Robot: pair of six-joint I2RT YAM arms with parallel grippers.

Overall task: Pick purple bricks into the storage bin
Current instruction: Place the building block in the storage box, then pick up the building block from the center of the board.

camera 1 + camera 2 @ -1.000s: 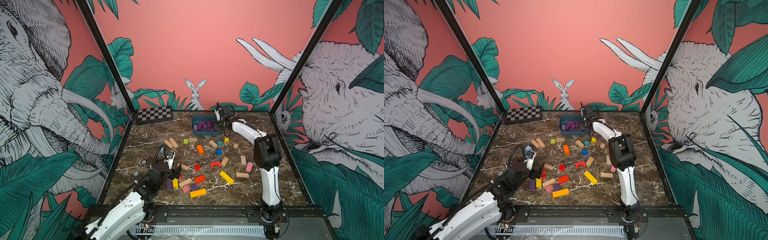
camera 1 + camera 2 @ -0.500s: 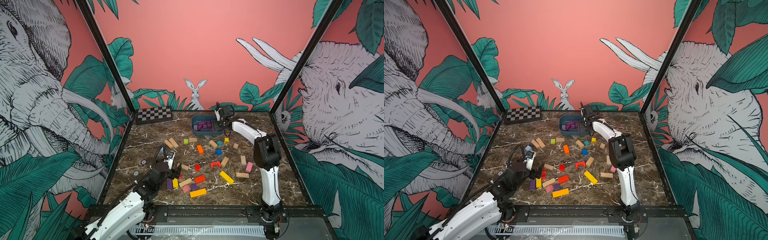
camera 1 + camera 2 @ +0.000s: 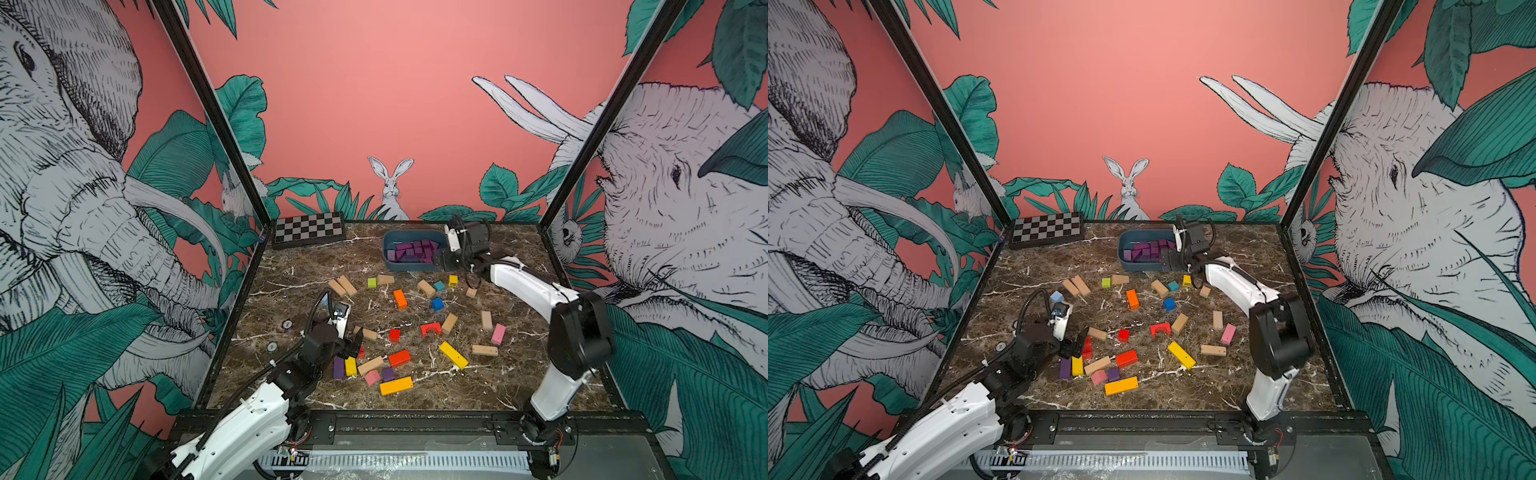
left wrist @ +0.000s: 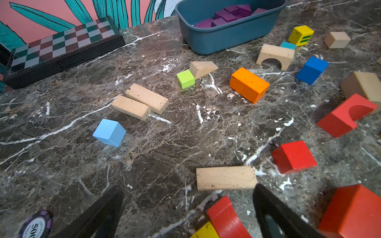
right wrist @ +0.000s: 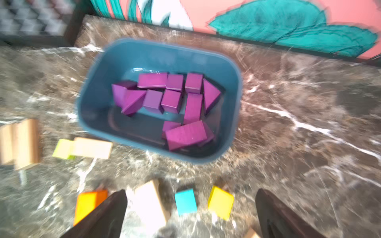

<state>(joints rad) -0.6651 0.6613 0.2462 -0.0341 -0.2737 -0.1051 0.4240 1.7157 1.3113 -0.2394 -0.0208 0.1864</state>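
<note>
Left wrist: poker chip [image 4: 36, 224] (marked "500")

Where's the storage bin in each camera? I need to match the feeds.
In a top view: storage bin at the table's far edge, centre.
In a top view: bin at that same far edge.
Left wrist: bin far off, beyond the lime cube.
Right wrist: bin close ahead, blurred.
Shared landmark: checkerboard box.
</note>
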